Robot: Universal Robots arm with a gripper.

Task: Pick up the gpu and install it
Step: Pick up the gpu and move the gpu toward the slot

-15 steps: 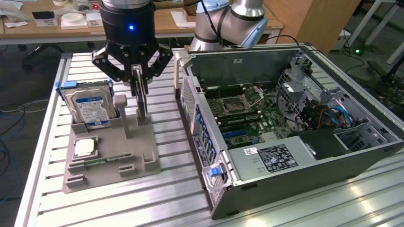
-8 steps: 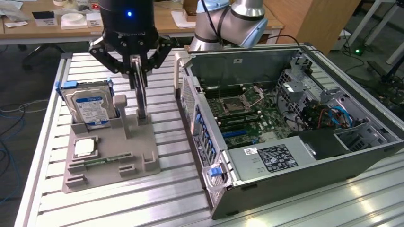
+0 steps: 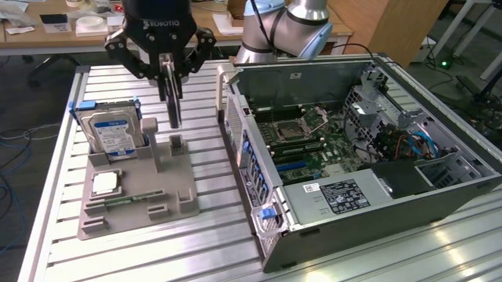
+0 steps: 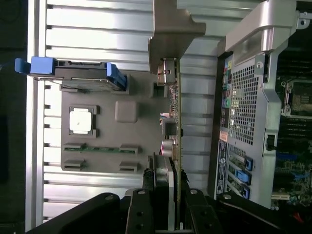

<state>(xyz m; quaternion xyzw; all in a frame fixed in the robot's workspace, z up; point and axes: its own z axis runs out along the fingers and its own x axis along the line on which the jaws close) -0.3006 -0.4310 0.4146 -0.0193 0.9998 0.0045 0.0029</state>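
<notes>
1. At the exterior view's left, a silver boxy hard drive with a blue-and-white label (image 3: 114, 133) stands upright in a blue plastic caddy at the back of a flat grey plastic parts tray (image 3: 182, 176). The tray lies on a slatted aluminium table (image 3: 63, 176).
2. In front of the drive, a square silvery processor chip (image 3: 105, 183) sits in its recess. A narrow green memory stick (image 3: 133, 198) stands on its long edge just in front of that.
3. Over the side of the tray nearest the case hangs the black two-fingered pincer (image 3: 168, 71), its fingers pinched on the gpu (image 3: 171, 101). This is a thin, flat dark circuit card, seen edge-on and hanging straight down from the fingertips.
4. The wrist view shows the same grip: the pincer (image 4: 168, 187) clamps one end of the gpu (image 4: 171, 127). The card runs away from it between tray and case.
5. At the exterior view's right, an open black-and-grey metal computer case (image 3: 330, 220) lies on its side with its green motherboard (image 3: 302, 141) exposed.
</notes>
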